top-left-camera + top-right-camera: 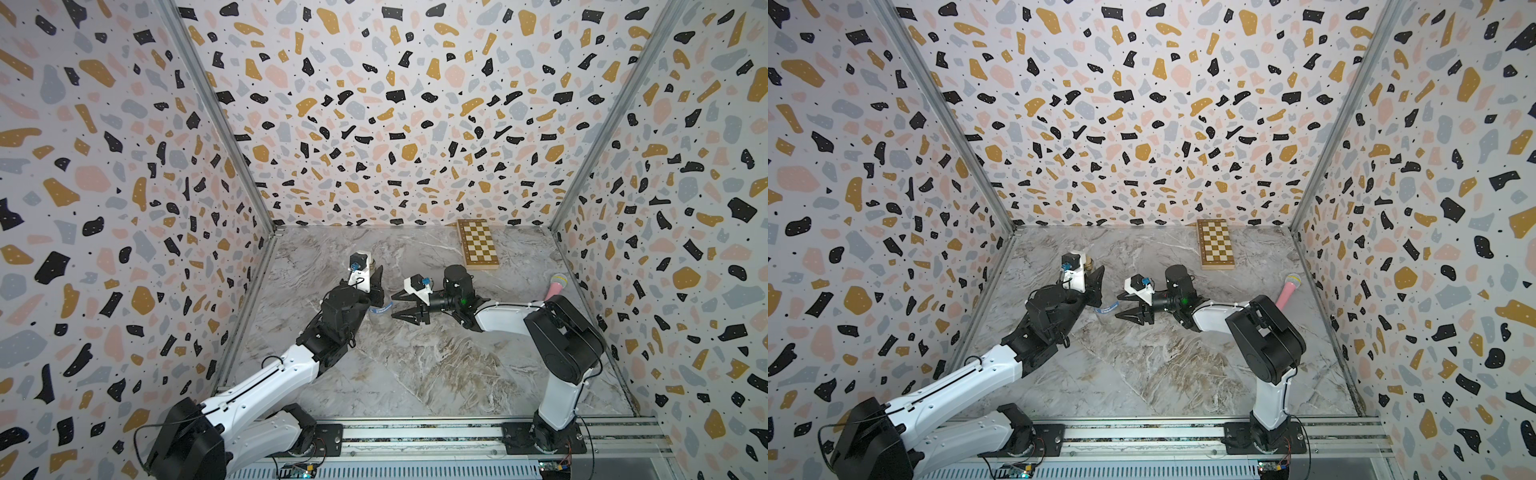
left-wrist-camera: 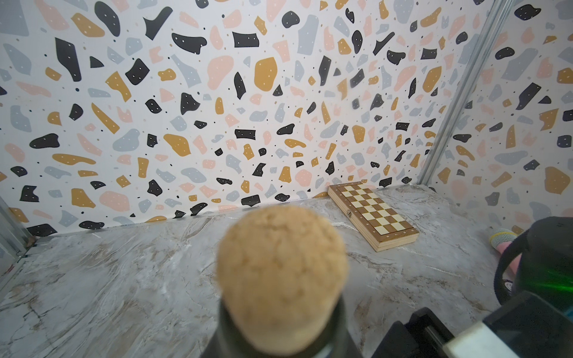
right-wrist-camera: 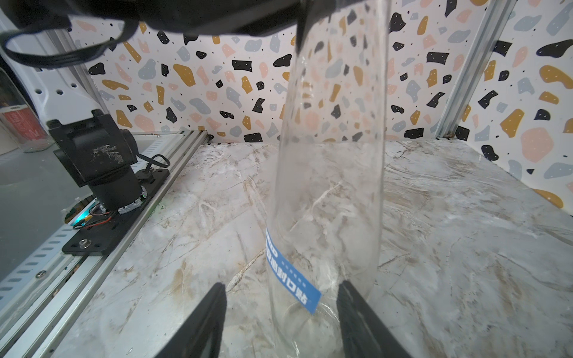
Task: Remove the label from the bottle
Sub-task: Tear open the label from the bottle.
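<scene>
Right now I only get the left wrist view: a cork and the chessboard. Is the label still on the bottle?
Observer: Yes, the blue label is on the bottle, low on its body.
Operator: Where is the right hand?
Observer: The right hand is open, straddling the bottle near that label.
Operator: And the left hand?
Observer: The left hand is shut on the bottle's neck, up top.

Heavy blur on cork (image 2: 280,279) in left wrist view. Cropped at frame edge: top of bottle (image 3: 331,155) in right wrist view. Mostly hidden behind left arm (image 1: 345,307) in both top views. Can't read label (image 1: 381,308) print there.
</scene>
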{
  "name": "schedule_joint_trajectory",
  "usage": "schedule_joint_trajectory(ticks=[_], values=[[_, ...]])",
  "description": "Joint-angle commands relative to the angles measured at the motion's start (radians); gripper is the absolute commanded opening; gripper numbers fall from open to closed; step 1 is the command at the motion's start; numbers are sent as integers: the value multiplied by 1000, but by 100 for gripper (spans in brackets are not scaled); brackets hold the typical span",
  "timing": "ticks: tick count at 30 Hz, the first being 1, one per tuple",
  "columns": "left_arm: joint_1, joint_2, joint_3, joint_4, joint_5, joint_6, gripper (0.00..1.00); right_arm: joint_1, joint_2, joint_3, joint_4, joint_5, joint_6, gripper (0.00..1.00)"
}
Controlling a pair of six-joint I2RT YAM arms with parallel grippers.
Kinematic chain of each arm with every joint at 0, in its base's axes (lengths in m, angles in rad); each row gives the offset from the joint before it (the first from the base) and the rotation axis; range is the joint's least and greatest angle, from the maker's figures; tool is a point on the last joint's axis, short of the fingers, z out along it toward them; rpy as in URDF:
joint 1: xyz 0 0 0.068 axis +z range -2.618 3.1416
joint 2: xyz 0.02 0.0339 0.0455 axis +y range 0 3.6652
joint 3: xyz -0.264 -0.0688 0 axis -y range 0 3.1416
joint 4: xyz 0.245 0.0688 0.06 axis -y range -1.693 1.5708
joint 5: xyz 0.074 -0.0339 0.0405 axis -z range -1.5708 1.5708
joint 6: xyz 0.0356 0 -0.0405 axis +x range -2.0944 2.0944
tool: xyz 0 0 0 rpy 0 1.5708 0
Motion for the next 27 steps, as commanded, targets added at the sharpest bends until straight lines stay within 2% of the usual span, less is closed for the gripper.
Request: schedule_joint_trajectory(ticks=[1, 8, 14, 27], values=[[-2, -6, 3, 108, 16, 5, 0, 10, -1, 24, 16, -14, 10, 59], [-2, -6, 4, 108, 20, 16, 0, 12, -8, 19, -10, -22, -3, 58], [-2, -5, 6, 106, 21, 18, 0, 13, -18, 17, -34, -33, -14, 50], [-4, -8, 8, 101, 25, 20, 0, 12, -46, -9, -33, -33, -17, 43]])
